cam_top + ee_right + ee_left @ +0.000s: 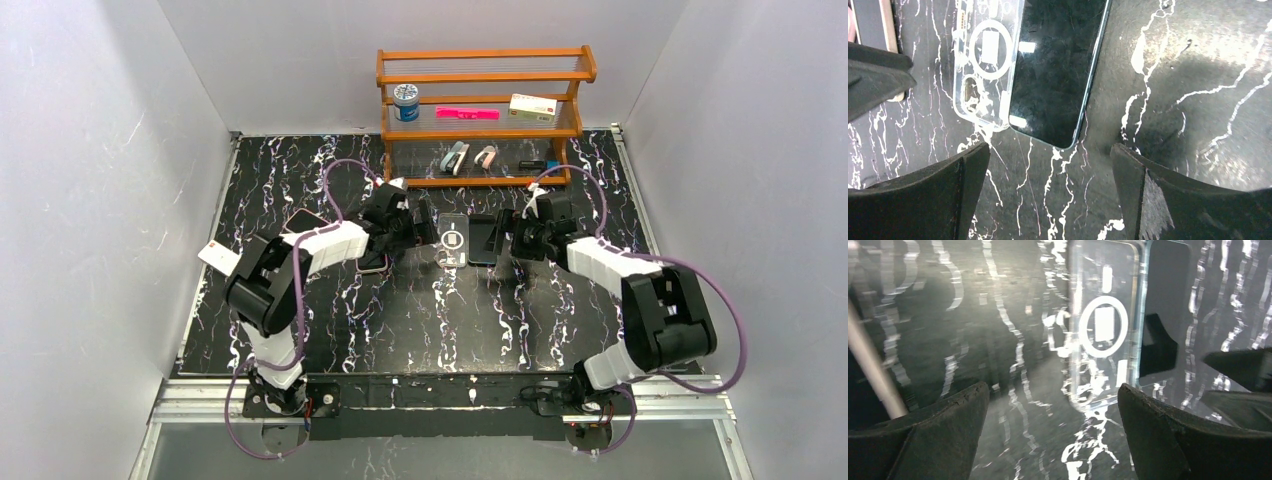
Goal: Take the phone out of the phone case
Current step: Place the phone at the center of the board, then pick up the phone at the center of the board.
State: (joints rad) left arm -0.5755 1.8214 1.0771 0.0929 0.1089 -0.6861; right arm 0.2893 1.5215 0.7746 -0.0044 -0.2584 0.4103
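The clear phone case with a white ring on its back lies flat and empty on the black marble table. The dark phone lies flat right beside it, touching its right edge. In the left wrist view the case and the phone lie ahead of my open left gripper. In the right wrist view the case and the phone lie ahead of my open right gripper. From above, my left gripper is just left of the case and my right gripper just right of the phone. Both hold nothing.
A wooden shelf at the back holds a jar, a pink item, a box and staplers. Two other phones lie under the left arm. A white card sits at the table's left edge. White walls close in on both sides.
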